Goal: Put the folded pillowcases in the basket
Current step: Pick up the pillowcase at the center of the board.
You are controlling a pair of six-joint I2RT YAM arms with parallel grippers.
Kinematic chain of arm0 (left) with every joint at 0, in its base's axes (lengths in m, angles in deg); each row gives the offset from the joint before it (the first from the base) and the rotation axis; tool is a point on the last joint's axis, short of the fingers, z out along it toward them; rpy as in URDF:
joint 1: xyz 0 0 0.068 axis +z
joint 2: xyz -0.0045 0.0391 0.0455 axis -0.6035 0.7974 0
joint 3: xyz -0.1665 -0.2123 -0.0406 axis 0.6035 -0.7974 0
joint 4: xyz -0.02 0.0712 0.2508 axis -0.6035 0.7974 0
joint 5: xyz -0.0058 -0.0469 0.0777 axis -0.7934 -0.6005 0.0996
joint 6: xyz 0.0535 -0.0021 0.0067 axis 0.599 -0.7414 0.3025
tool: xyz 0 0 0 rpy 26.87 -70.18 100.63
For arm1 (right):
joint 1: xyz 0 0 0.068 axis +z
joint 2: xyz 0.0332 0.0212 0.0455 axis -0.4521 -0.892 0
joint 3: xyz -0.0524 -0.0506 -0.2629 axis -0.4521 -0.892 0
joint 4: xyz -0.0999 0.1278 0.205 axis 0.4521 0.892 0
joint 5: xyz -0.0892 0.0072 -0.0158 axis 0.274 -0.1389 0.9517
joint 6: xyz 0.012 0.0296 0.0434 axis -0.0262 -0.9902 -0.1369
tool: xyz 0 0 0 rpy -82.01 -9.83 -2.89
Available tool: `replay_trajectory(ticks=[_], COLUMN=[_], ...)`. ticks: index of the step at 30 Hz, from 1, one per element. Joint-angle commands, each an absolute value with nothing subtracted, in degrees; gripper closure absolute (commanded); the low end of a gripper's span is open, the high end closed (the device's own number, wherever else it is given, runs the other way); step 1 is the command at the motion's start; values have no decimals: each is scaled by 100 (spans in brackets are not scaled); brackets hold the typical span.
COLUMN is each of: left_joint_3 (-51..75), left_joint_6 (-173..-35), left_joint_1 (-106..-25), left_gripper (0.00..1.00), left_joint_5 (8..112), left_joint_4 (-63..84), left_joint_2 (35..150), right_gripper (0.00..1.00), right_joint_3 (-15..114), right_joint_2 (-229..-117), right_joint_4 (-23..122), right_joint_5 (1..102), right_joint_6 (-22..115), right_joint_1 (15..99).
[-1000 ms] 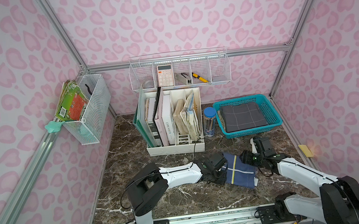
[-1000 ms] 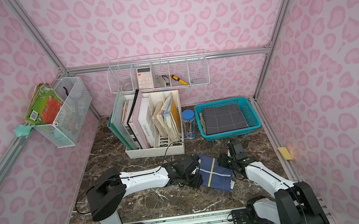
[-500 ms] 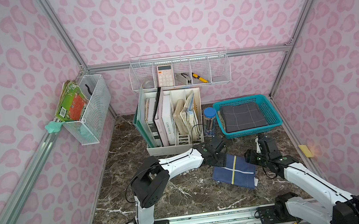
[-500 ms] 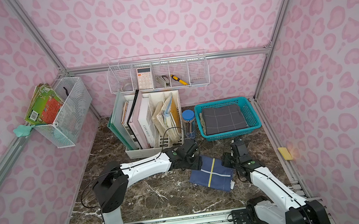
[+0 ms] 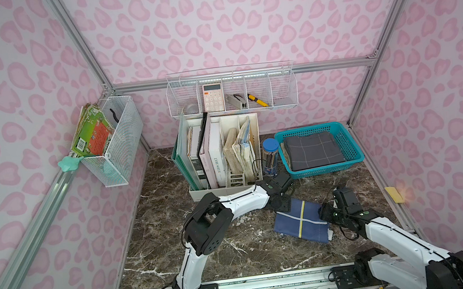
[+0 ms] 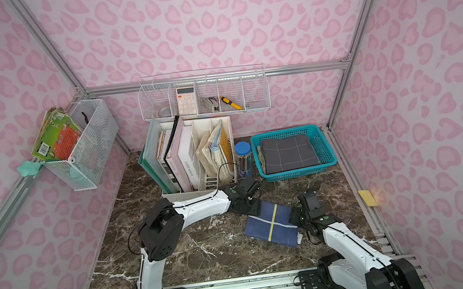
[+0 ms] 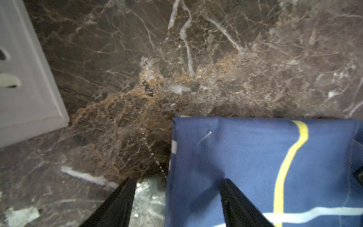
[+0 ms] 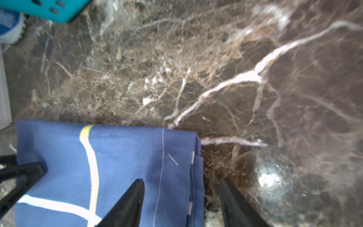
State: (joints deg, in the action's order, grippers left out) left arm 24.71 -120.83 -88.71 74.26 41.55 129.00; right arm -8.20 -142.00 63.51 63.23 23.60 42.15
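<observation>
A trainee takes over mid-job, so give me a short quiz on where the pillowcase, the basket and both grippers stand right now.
1. True or false: the blue pillowcase lies inside the teal basket.
2. What already lies in the basket? A: a gray checked cloth. B: a red towel. C: nothing.
3. Fill in: the left gripper and the right gripper each stand with jaws ____ astride an edge of the pillowcase.

Key: 1 false, it lies on the marble table. 2 A. 3 open.
</observation>
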Motion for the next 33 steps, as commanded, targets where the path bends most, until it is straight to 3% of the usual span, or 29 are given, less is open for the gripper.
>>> replay_trajectory(ticks=[1,6,12,17,33], left_joint_3=[2582,2629,2547,2449,2857], left_joint_6=[-12058,-12067,-12110,-12108,-11729], left_joint_1=[-8862,-8863,-8892,-8968,-9232], left_gripper=[35,55,82,97,100], left_joint_5=[7235,7072,7001,7204,8103], left_joint_4=[4274,4235,4135,4039,3797], left_joint_2=[13031,13091,12842,12479,11533], right_gripper=[42,55,84,98,100], right_joint_3=[-863,-823,-644,-376,989], right_joint_2=[-14344,-14582,-14632,-14343,-13100], right_joint_4=[6121,6004,6033,6239,6775], right_joint_5=[6131,5940,5987,6186,7499], right_joint_6=[2314,2358,2454,2577,3286], right_joint_1=[4219,4228,4235,4227,4154])
